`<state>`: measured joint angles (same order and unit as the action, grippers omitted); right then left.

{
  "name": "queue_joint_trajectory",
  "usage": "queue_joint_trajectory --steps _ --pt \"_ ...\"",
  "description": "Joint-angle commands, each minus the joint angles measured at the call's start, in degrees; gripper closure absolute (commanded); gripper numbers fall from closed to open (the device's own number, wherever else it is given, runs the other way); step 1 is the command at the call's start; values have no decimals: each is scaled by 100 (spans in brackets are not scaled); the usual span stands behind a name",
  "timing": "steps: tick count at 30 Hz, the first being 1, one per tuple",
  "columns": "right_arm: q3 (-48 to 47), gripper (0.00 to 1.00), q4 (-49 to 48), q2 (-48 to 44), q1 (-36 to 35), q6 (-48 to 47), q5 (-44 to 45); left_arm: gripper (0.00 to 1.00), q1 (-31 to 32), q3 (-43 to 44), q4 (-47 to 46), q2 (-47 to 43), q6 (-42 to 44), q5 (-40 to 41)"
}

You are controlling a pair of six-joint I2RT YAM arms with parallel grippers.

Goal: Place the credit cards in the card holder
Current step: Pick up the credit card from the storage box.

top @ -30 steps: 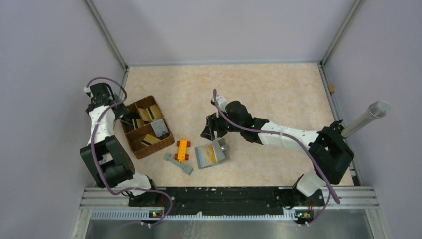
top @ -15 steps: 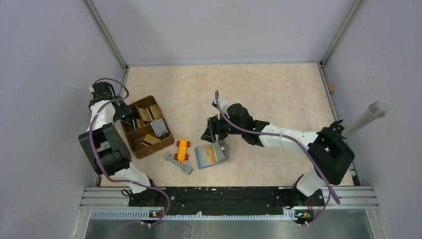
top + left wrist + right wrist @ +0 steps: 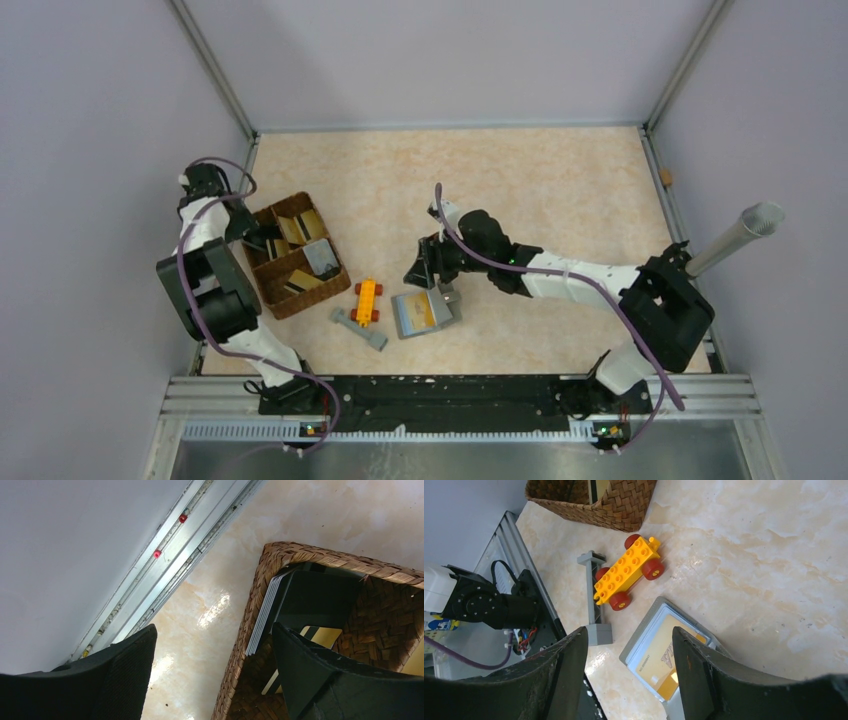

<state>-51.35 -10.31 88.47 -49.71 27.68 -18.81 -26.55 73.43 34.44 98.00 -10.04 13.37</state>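
The card holder (image 3: 447, 312) lies open and flat on the worktop (image 3: 520, 180), near the front and about midway between the two arms, with a gold card (image 3: 418, 310) showing in its pocket (the right wrist view shows this card (image 3: 659, 662) framed by the holder's grey border (image 3: 633, 652)). The right claw (image 3: 425, 268) hangs at the holder's twelve o'clock edge, fingers spread with nothing between them (image 3: 629, 680). At nine o'clock from the holder stands a yellow toy car (image 3: 367, 300) with red wheels, and a grey bar (image 3: 360, 328) lies just beside it at about six o'clock. Farther out, at roughly ten o'clock from the holder, sits a brown woven basket (image 3: 290, 303) with dividers, holding the remaining credit cards (image 3: 305, 226), some gold and some grey. The left claw (image 3: 258, 238) is at the basket's nine o'clock side, also spread. In its wrist view (image 3: 215, 680), one finger is outside the woven wall (image 3: 260, 590) and the other is inside the compartment. A stack of dark cards (image 3: 315, 597) stands there on edge, and the claw grips none of them.
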Motion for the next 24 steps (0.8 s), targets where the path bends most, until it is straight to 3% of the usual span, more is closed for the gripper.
queue_joint_trajectory --steps 1,16,24 --pt "46 39 -311 -273 32 59 -110 16 -44 263 1 119 132 131" --pt "80 39 -400 -213 36 162 -193 30 -61 136 -112 -177 95 323" --pt "82 40 -419 -181 40 215 -215 43 -61 86 -128 -336 81 236"
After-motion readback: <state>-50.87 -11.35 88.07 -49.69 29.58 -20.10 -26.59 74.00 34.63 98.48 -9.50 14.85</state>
